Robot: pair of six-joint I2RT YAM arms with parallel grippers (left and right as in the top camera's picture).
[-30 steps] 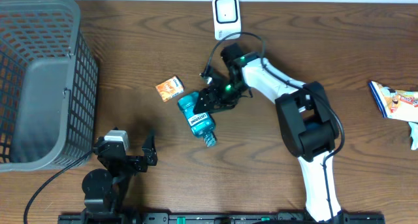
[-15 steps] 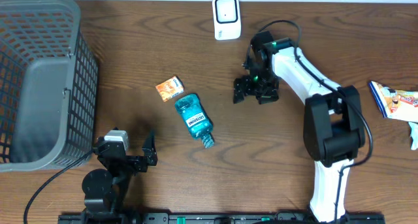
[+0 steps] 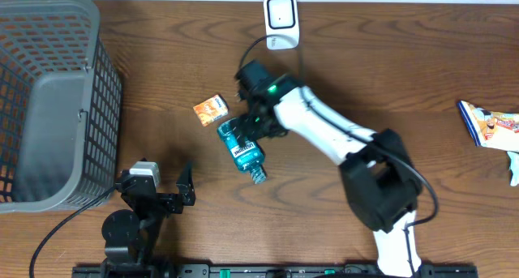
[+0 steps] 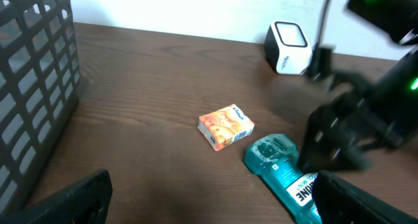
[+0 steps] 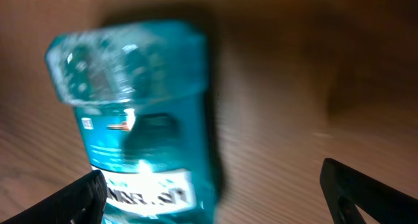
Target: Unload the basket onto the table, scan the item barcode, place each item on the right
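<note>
— Hovering over the teal mouthwash bottle [image 3: 243, 151], is the right tool [image 3: 255, 130] gripping it?
— No. Its jaws are spread wide above the bottle, not closed on it. The bottle lies flat on the tabletop [image 3: 389, 59], just beside the small orange box [image 3: 211, 109] and apart from the barcode scanner [image 3: 280, 19]. I'd guess the tool is lined up to grip the body.
— And the left tool [image 3: 160, 189]?
— Released, holding nothing, parked near the basket [image 3: 49, 19], out of the way.
— Counts?
— One bottle, one orange box, one scanner, one basket, one printed packet [image 3: 486, 124] far right, two tools.
</note>
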